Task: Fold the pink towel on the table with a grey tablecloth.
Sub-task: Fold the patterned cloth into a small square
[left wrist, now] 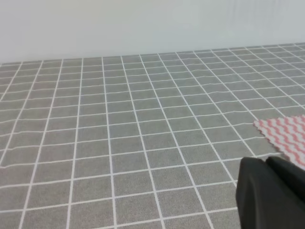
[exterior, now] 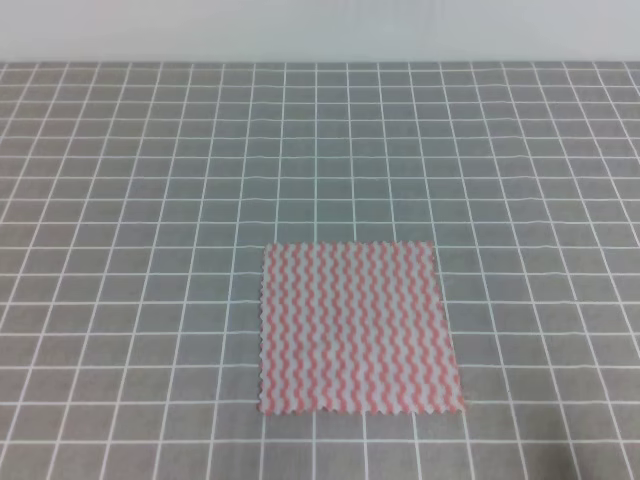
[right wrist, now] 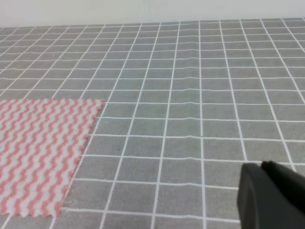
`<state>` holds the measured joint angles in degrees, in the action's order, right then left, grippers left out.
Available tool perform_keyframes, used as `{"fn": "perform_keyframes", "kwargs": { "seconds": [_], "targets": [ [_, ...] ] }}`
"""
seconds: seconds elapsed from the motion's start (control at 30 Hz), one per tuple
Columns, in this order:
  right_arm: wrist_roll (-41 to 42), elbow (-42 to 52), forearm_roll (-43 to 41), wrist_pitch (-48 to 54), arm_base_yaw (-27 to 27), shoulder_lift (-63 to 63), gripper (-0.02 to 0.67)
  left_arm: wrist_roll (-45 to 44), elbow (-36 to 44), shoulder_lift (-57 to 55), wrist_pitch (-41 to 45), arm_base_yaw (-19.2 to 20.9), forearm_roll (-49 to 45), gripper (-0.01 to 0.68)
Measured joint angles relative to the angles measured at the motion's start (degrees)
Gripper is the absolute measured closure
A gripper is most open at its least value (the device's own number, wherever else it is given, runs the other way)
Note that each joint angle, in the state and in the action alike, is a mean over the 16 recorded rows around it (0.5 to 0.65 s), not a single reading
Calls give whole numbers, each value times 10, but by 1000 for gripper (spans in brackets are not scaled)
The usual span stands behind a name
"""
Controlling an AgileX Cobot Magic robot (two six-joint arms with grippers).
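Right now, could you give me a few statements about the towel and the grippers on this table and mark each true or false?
1. The pink towel lies flat and unfolded. True.
2. A gripper is pinching a corner of the towel. False: in the overhead view nothing touches it, and neither wrist view shows a gripper on it.
3. The towel sits on the grey tablecloth marked with white grid lines. True.
4. The towel is plain pink. False: it has pink and white wavy stripes.
5. The towel hangs over the table's edge. False: grey cloth shows on all its sides.
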<state>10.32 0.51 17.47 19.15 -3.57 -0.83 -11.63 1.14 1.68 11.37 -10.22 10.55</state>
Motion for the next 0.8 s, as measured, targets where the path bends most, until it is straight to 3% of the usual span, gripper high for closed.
{"fn": "perform_keyframes", "kwargs": {
  "seconds": [0.8],
  "targets": [
    [0, -1, 0, 1, 0, 1, 667, 28, 0, 0, -16, 0, 57, 674]
  ]
}}
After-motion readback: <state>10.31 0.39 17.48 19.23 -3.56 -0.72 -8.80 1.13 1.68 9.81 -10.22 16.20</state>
